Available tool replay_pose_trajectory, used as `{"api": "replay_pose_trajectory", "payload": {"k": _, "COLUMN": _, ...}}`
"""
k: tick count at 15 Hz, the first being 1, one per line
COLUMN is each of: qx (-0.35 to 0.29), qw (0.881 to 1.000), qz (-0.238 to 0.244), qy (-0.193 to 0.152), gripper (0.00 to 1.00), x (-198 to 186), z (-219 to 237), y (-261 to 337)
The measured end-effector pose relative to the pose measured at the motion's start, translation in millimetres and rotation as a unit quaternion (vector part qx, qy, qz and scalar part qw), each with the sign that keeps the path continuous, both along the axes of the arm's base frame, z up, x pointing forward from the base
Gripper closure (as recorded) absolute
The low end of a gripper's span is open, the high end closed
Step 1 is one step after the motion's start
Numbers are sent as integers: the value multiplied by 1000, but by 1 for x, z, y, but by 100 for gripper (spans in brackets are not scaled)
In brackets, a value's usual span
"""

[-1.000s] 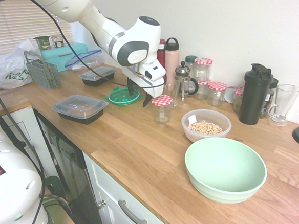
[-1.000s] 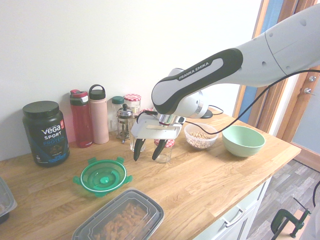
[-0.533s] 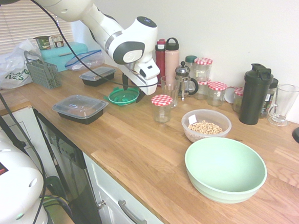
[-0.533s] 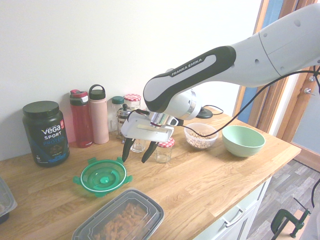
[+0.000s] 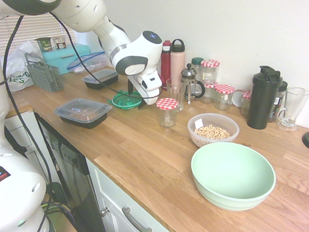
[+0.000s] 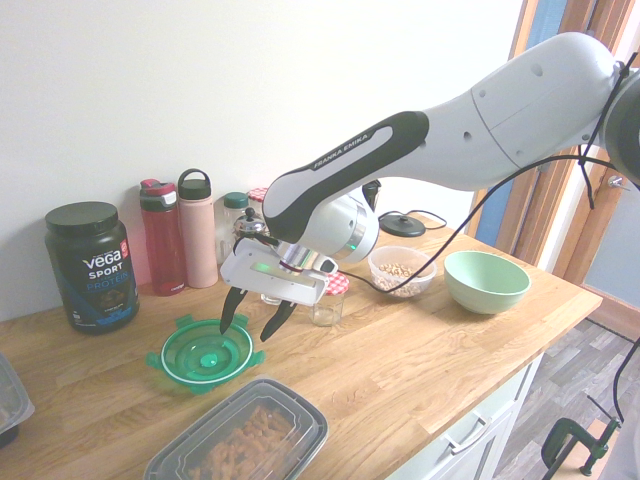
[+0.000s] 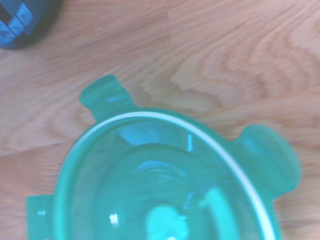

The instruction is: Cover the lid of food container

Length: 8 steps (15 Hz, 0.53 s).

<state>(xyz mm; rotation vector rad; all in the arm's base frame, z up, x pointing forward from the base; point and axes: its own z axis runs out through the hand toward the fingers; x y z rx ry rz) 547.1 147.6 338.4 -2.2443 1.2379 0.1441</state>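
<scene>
The round green lid lies flat on the wooden counter, clip tabs sticking out; it also shows behind the arm and fills the wrist view. My gripper hangs open just over the lid's right rim, fingers spread and pointing down, holding nothing. The food container, a clear tub with cereal rings and a white label, stands further along the counter, apart from the lid, uncovered.
A red-checked jar stands close beside the gripper. Bottles, a French press and a Vega tub line the wall. Black lidded trays and a mint-green bowl sit nearby.
The arm has swung from the red-checked jar toward the green lid and dropped lower. The gripper, still open, now stands over the lid's rim.
</scene>
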Motion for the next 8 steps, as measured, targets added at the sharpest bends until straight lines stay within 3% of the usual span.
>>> {"api": "replay_pose_trajectory", "payload": {"k": 4, "qx": 45, "qw": 999, "qz": -2, "qy": 15, "gripper": 0, "x": 0, "z": -19, "y": -13}}
{"api": "replay_pose_trajectory", "payload": {"k": 8, "qx": 61, "qw": 998, "qz": 23, "qy": 0, "gripper": 0, "x": 6, "z": -25, "y": -13}}
